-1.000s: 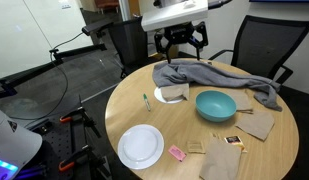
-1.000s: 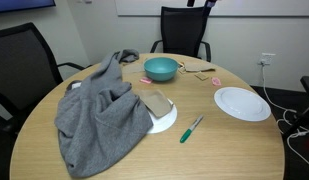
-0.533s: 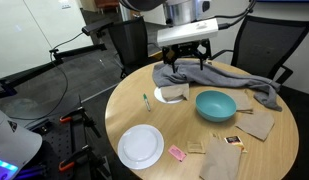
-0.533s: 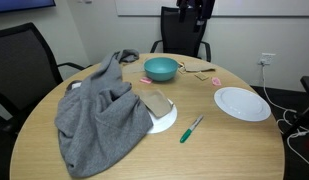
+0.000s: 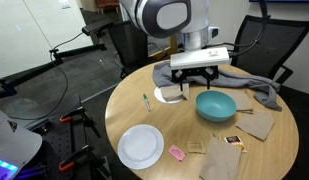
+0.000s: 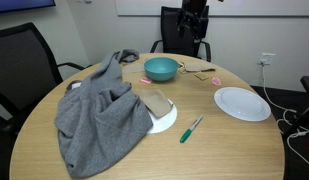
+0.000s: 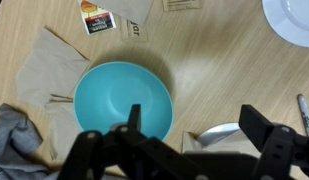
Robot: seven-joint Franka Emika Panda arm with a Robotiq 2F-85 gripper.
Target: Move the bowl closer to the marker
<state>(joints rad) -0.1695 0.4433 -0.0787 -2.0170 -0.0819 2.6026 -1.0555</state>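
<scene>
Tool (image 5: 198, 82) is spread wide with nothing pinched, and it hangs above the bench (image 5: 114, 115) over the near rim of the bowl (image 5: 216, 105). In the wrist view the two fingers (image 7: 134, 116) stand well apart. The bowl (image 7: 122, 100) lies mostly under the left one, and the edge of a saucer (image 7: 220, 134) shows in the gap. The teal bowl sits upright on the bench and looks empty, just beside the grey cloth (image 5: 229, 80), with a brown napkin (image 7: 44, 65) partly under its far side. The marker (image 5: 146, 100) lies flat on the wood, well apart from the bowl, with the saucer (image 5: 172, 93) between them; in the wrist view much of the marker's barrel (image 7: 303, 112) shows near the frame edge. In an exterior view the marker (image 6: 192, 129) lies just beside the saucer (image 6: 162, 118), and the bowl (image 6: 161, 68) is farther back. The white plate (image 5: 141, 146) sits near the bench edge, apart from both, with a small pink object (image 5: 177, 153) beside it.
</scene>
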